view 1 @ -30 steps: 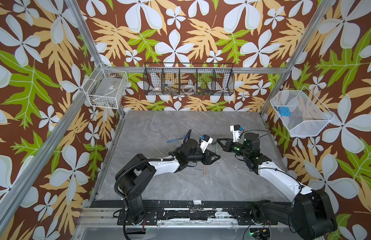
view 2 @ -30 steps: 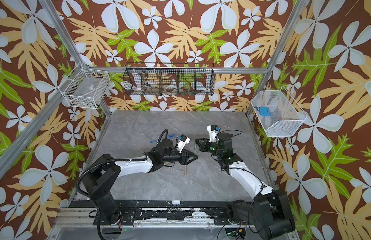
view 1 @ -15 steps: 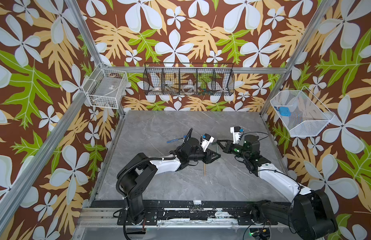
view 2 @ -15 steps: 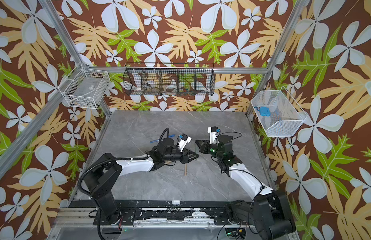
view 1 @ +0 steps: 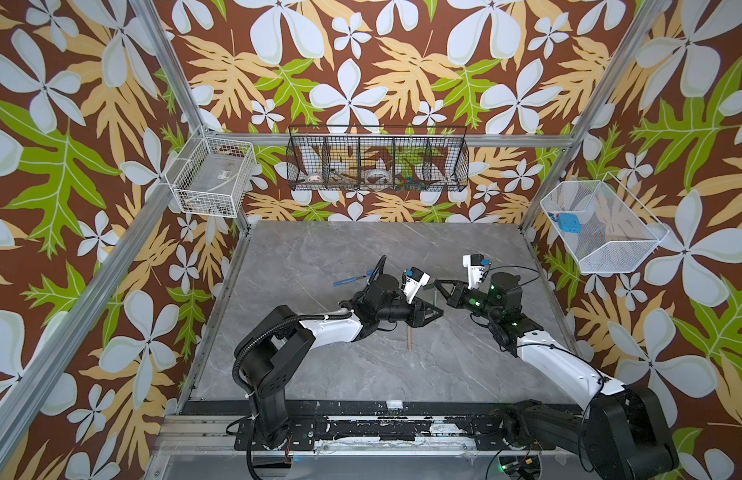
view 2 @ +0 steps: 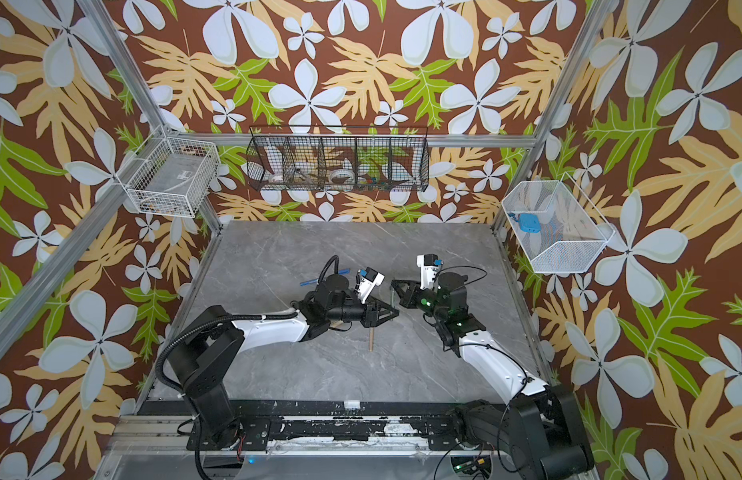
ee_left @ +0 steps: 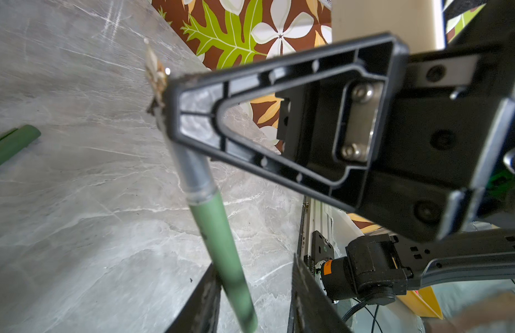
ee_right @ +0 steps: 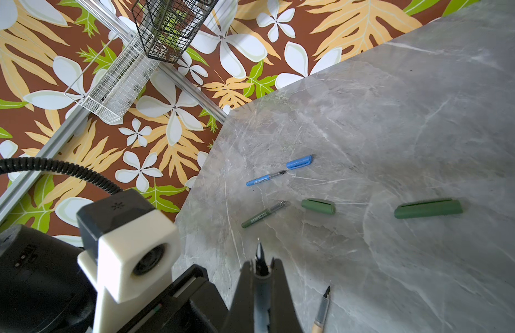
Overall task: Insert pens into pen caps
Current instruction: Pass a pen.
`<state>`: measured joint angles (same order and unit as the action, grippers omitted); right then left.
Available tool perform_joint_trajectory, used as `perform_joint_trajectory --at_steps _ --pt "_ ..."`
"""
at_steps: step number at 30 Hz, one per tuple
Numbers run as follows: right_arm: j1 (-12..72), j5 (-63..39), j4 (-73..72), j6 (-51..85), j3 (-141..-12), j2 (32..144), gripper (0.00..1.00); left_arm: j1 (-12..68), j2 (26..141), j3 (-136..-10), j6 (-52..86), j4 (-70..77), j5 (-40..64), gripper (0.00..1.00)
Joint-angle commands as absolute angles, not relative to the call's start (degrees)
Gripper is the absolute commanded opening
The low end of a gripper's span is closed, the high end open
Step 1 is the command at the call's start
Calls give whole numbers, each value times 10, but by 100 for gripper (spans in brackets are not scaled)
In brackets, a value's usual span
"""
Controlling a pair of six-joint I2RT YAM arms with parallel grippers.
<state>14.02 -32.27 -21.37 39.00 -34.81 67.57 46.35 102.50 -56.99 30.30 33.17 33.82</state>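
Observation:
A dark green pen (ee_left: 219,230) spans both grippers above the table's middle. My right gripper (ee_right: 260,263) is shut on its clear front section, and the dark tip (ee_right: 260,253) pokes out past the fingers. My left gripper (ee_left: 254,262) is open around the green barrel, which rests against one finger with a gap to the other. In both top views the gripper tips nearly meet (view 1: 438,299) (view 2: 394,298). On the table lie a blue pen (ee_right: 265,178), a blue cap (ee_right: 299,162), a second green pen (ee_right: 263,214), two green caps (ee_right: 318,206) (ee_right: 428,209) and a tan pen (ee_right: 321,311).
A black wire basket (view 1: 377,160) hangs on the back wall, a white wire basket (view 1: 211,180) on the left and another (view 1: 602,228) on the right. The tan pen (view 1: 409,338) lies just in front of the left gripper.
Both arms have stayed almost where they were, gripper tips close together. Nothing on the table has visibly moved.

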Motion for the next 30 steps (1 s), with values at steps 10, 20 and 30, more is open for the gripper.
perform_joint_trajectory --at_steps 10,20,30 --pt "144 -315 -264 407 -330 660 0 465 1031 -577 315 354 352 44" --pt "145 -304 -279 410 -316 652 0 465 1030 -577 314 356 357 21" --pt "145 -292 -236 386 -328 641 4 465 1010 -571 291 334 322 8"
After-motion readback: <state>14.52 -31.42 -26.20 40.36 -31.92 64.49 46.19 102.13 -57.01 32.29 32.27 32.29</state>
